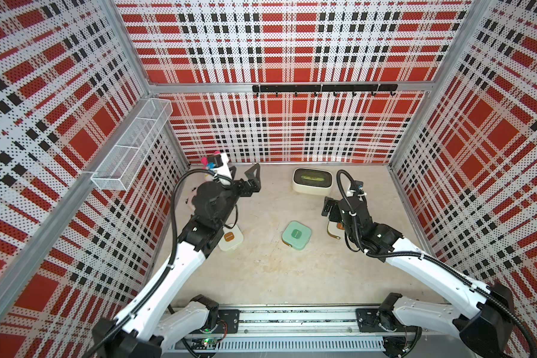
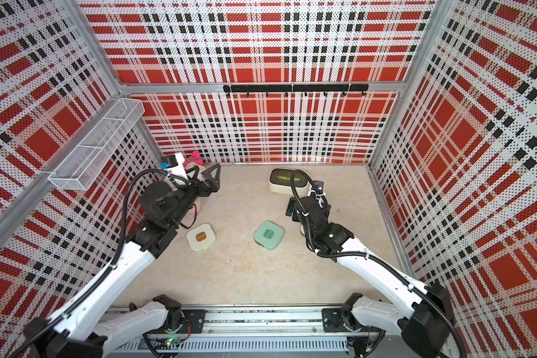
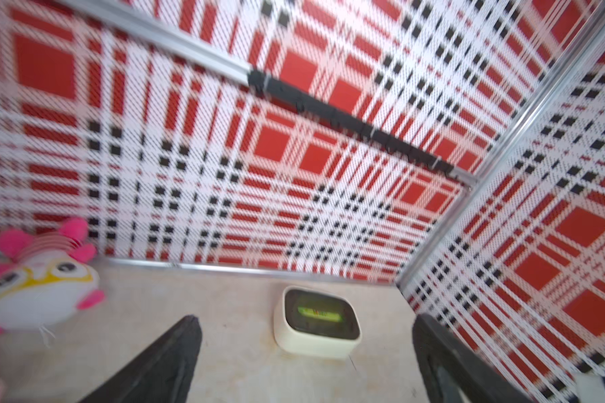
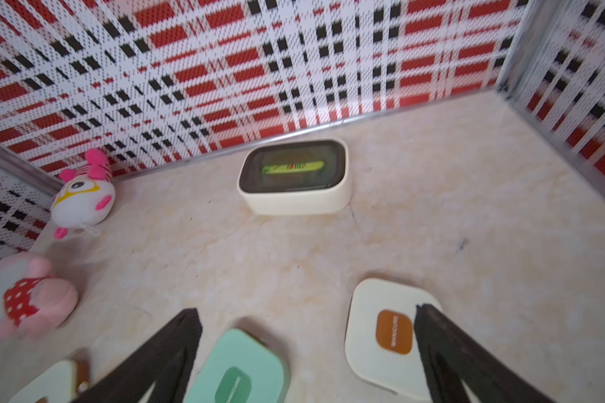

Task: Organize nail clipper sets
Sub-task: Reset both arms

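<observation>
Three cases: the left cream case [image 1: 230, 238], the mint case [image 1: 296, 235] and the right cream case [image 4: 388, 335] lie shut in a loose row across the middle of the table [image 1: 261, 279], with the mint one between the cream pair.
Loose tools: none. No clipper or file shows on the tabletop in any view.
Left gripper [image 1: 245, 172]: hangs above the table toward the back-left corner, jaws spread wide with nothing between them.
Right gripper [image 4: 307, 311]: hangs near the right cream case, which its arm half hides in both top views. Its jaws are spread wide and empty.
Progress: packing and closing look finished. What may remain is squaring the cases up, since all three sit apart at differing angles.
Bystanders: one larger cream box [image 1: 312, 183] with a dark window sits near the back wall. Two toys, a white plush toy [image 4: 83, 199] and a pink plush toy [image 4: 28, 300], sit in the back-left corner.
Fixtures: one wire basket [image 1: 131, 148] hangs on the left wall, and one black hook rail [image 1: 323, 88] runs along the back wall.
</observation>
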You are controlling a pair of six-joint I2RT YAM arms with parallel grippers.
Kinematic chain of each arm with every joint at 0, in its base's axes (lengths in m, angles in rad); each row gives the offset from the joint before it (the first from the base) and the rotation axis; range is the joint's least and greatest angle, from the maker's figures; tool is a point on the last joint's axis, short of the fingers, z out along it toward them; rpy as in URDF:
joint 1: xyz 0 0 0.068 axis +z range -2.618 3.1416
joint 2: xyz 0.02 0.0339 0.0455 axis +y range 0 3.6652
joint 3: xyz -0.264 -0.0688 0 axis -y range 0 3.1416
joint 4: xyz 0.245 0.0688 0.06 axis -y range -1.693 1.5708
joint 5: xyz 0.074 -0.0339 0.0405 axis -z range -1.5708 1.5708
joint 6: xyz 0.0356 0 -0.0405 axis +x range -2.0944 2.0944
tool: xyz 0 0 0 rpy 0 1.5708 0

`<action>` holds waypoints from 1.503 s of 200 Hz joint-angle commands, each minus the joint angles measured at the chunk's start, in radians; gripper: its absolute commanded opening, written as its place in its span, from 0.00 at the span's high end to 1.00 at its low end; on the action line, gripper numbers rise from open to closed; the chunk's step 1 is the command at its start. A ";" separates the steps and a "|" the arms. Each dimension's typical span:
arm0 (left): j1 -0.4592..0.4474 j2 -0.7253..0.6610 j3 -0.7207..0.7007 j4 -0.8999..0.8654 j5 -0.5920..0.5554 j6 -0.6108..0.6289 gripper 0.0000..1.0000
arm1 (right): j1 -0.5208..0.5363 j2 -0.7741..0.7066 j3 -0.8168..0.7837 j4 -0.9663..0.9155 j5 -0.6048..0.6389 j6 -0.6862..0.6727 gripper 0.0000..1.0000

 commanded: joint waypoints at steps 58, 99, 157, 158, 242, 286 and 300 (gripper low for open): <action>0.312 -0.089 -0.516 0.446 -0.290 0.125 0.02 | -0.265 0.041 -0.135 0.400 -0.031 -0.293 0.00; 0.381 0.082 -0.728 0.709 -0.350 0.144 0.02 | -0.421 -0.018 -0.348 0.549 -0.023 -0.416 0.00; 0.387 0.352 -0.799 1.095 -0.321 0.190 0.02 | -0.483 -0.046 -0.658 0.898 -0.093 -0.510 0.00; 0.387 0.354 -0.797 1.098 -0.318 0.189 0.02 | -0.484 -0.041 -0.661 0.906 -0.095 -0.511 0.00; 0.390 0.640 -0.772 1.380 -0.213 0.236 0.02 | -0.518 0.425 -0.714 1.595 -0.263 -0.614 0.00; 0.362 0.648 -0.693 1.246 -0.241 0.264 0.02 | -0.584 0.442 -0.669 1.457 -0.336 -0.520 0.00; 0.362 0.650 -0.690 1.243 -0.241 0.264 0.02 | -0.604 0.467 -0.648 1.469 -0.370 -0.520 0.00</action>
